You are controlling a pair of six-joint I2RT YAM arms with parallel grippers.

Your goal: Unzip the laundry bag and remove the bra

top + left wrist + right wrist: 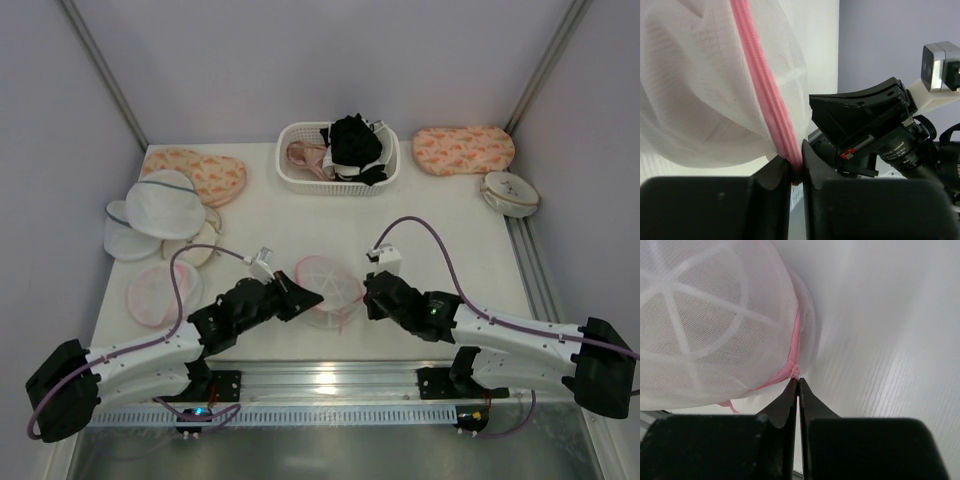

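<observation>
**Top view.** Left end effector (pixel 316 297): reaches in from the left and touches the rim of the laundry bag (pixel 330 283). Right end effector (pixel 367 296): meets the same bag from the right, fingers together. Laundry bag: lies between the two on the white counter (pixel 450 225). No bra can be made out through the mesh.
- Far beyond both end effectors: a white basket (pixel 300 180) with a black garment (pixel 355 140) and a pink garment (pixel 305 153) inside.
- Well left of the left end effector: a larger white mesh bag (pixel 160 205).
- Nearer on that side: a flat pink-rimmed pouch (pixel 152 295).
- Far beyond the right end effector, to its right: a cream round case (pixel 510 192).

**Left wrist view.** Left end effector (pixel 796 166): clamps the laundry bag at its pink zip rim (pixel 762 90), fingers nearly touching around it. Rim: climbs up and left from the pinch. White mesh (pixel 700 90): bulges to the left of it. Just right of the fingers: the right arm (pixel 875 135), close by.

**Right wrist view.** Right end effector (pixel 798 385): fingers pressed together, tips touching the pink zip end (pixel 795 371) at the bag's lower edge. Cannot tell whether any tab is caught between them. Up and left of the tips: domed mesh with white ribs. To the right: white counter.
</observation>
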